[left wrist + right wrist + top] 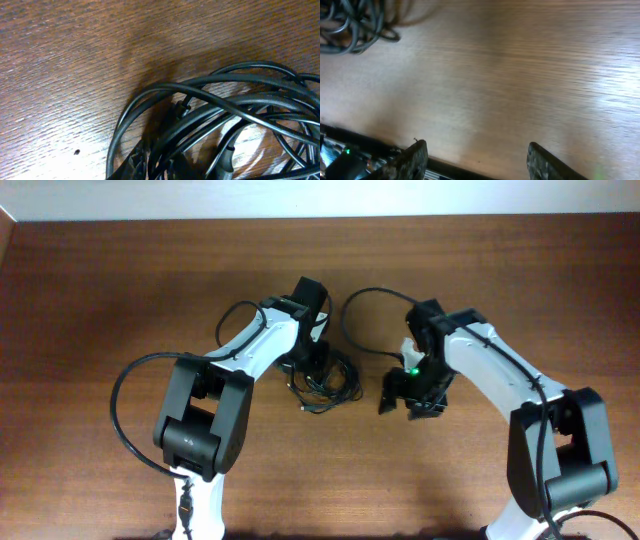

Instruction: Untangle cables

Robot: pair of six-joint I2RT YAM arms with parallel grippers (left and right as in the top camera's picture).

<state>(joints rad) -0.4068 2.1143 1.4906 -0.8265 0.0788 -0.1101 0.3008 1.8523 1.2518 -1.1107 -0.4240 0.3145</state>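
the right pincer [475,152] is held apart, empty, above the wood-grain table [530,70]; the left pincer [316,370] is placed on glossy, looped black cables [225,107], its grip impossible to tell.

Both arms wore smooth white shells over their long links, the left arm [250,355] and the right arm [500,370] alike, with blocky black housings at the joints. A thick black cable [120,405] looped out far behind the left claw [312,372]. Just behind the right claw [476,150] a small green light [411,371] glowed; its fingers [415,159] were dark, flat and scuffed.
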